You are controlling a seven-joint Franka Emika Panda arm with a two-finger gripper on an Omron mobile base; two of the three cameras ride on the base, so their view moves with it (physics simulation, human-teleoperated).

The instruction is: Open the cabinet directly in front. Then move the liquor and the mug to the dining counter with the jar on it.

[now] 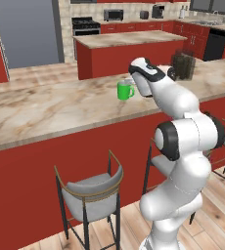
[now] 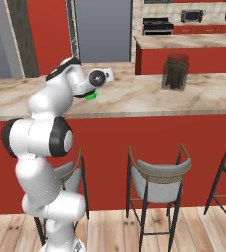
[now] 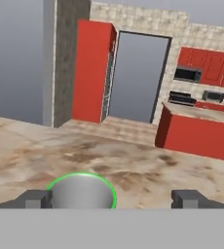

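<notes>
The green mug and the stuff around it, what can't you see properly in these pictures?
- mug: right base view, mostly hidden behind the arm's hand.
- mug body and handle: hand view, cut off by the bottom.
- jar: left base view, contents too dark and blurry to tell.
- gripper: hand view, just the fingertips poke up, spread wide.

We see a flat, even, bright rendered light with no clear source and almost no cast shadows; the dining counter (image 1: 46, 110) shows no glare. Our base views are fairly crisp, though coarse. Our hand view is softer, its far cabinets smeared. The jar (image 2: 175, 72) looks dim and slightly translucent.
</notes>
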